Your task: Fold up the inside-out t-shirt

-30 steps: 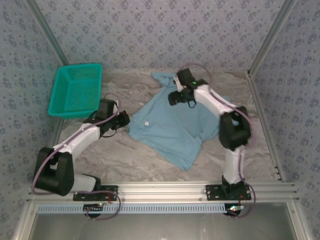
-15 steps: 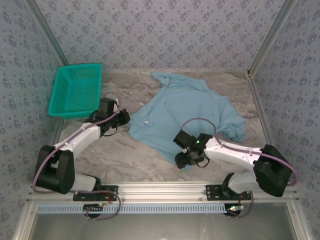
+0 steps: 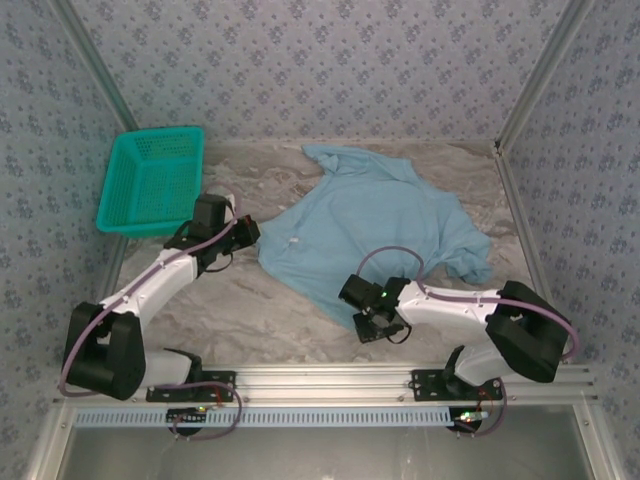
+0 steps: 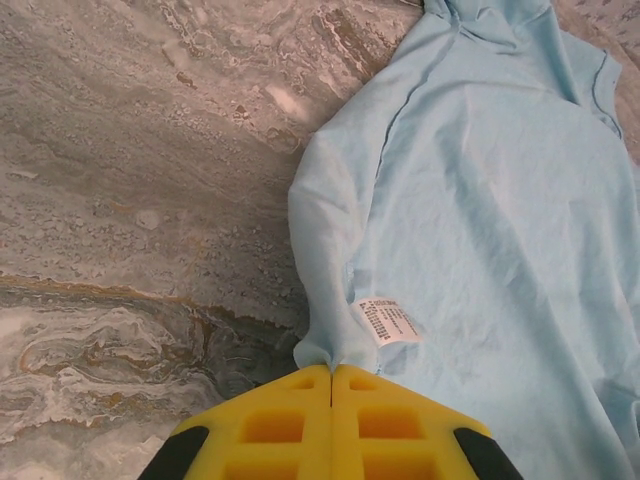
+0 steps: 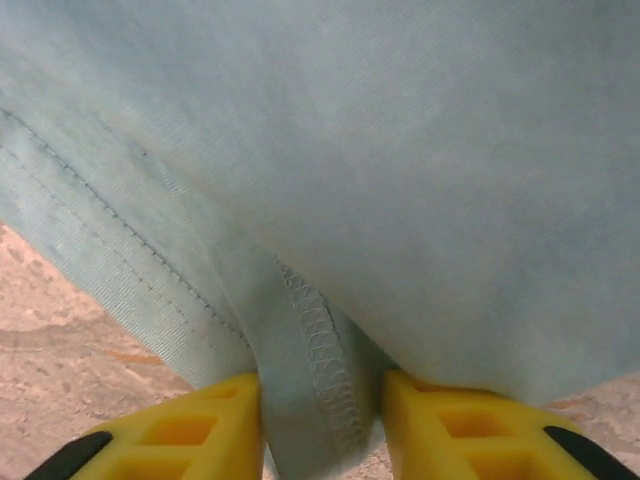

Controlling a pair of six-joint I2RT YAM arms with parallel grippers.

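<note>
The light blue inside-out t-shirt [image 3: 370,225] lies spread across the middle of the marble-patterned table, seams outward. My left gripper [image 3: 255,232] is at its left corner. In the left wrist view this gripper [image 4: 331,372] is shut on the t-shirt [image 4: 480,200], pinching the edge just beside a white care label [image 4: 388,320]. My right gripper [image 3: 372,325] is at the shirt's near hem corner. In the right wrist view it [image 5: 322,400] stands open, and a fold of hem with its overlock seam [image 5: 320,350] lies between the yellow fingers [image 5: 190,420].
A teal mesh basket [image 3: 150,180] stands at the far left of the table. Patterned walls close the back and both sides. An aluminium rail [image 3: 330,380] runs along the near edge by the arm bases.
The right arm swung from the shirt's far collar area down to the near hem corner, then crept slightly left. The far part of the shirt is now uncovered. The left gripper barely moved.
</note>
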